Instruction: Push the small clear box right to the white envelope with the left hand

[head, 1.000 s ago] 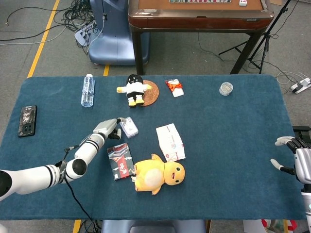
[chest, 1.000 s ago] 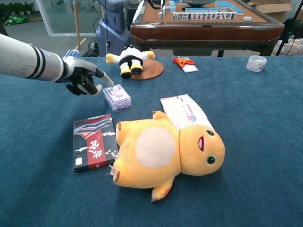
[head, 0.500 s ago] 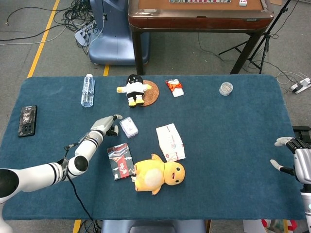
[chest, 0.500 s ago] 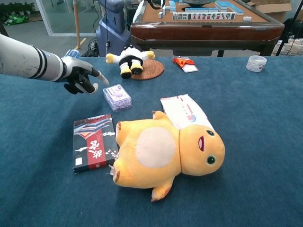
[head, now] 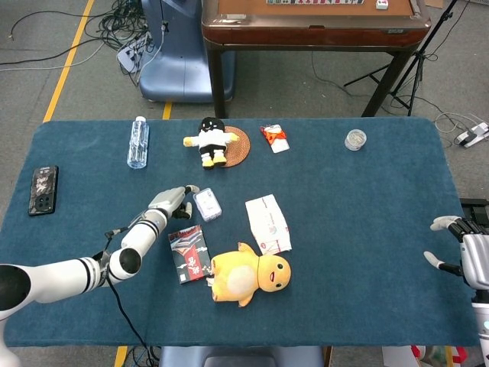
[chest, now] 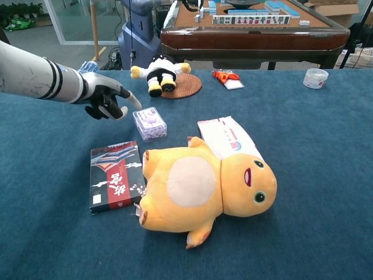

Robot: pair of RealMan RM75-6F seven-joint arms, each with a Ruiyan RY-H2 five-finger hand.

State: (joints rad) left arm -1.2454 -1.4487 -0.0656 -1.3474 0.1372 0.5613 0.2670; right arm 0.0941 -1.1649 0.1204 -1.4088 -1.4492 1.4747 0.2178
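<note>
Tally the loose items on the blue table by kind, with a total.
Plush toys: 2 (yellow duck plush, black-and-white doll)
Boxes: 2 (small clear box, dark card box)
Envelopes or packets: 2 (white envelope, red-and-white packet)
Water bottle: 1
Phone: 1
Woven coaster: 1
Small round clear container: 1
Total: 10

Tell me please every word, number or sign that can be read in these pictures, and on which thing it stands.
Dark box: large white characters on the lid, too stylised to read with certainty.
White envelope: a small red and blue mark and faint print, too small to read.
Red packet: printing blurred.
Small clear box: no legible text.
Nothing else is readable.
</note>
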